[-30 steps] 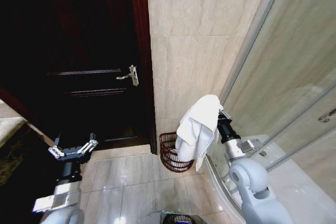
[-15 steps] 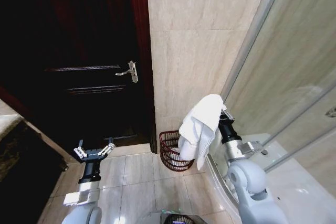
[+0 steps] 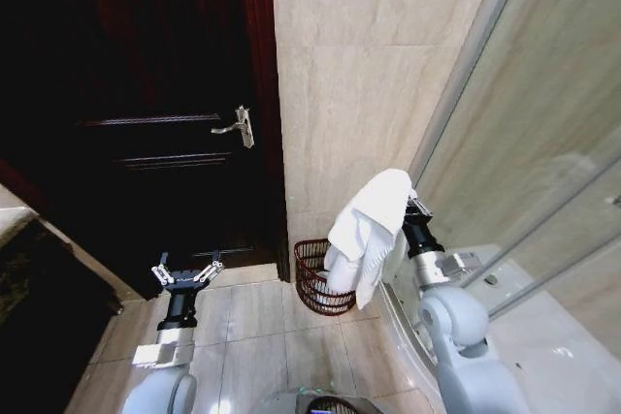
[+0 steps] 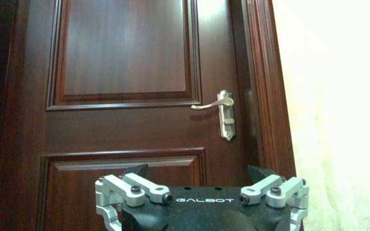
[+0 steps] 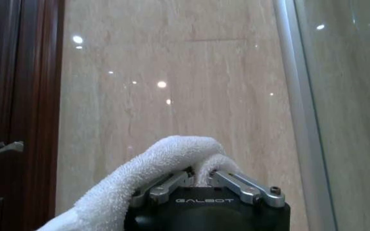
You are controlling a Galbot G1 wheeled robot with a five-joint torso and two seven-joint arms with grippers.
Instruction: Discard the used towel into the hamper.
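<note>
Down on the tiled floor, the hamper [image 3: 317, 277] sits against the beige wall, beside the dark door [image 3: 146, 113]; the towel in front hides most of its inside, so its contents can't be judged. The right gripper [image 3: 409, 210] is raised at the end of its upright forearm, fingers [image 5: 236, 185] clamped on the white towel [image 3: 364, 232], which drapes down over the hamper's right side. The left gripper [image 3: 186, 271] points at the door, fingers spread wide, grasping nothing, well apart from the hamper.
</note>
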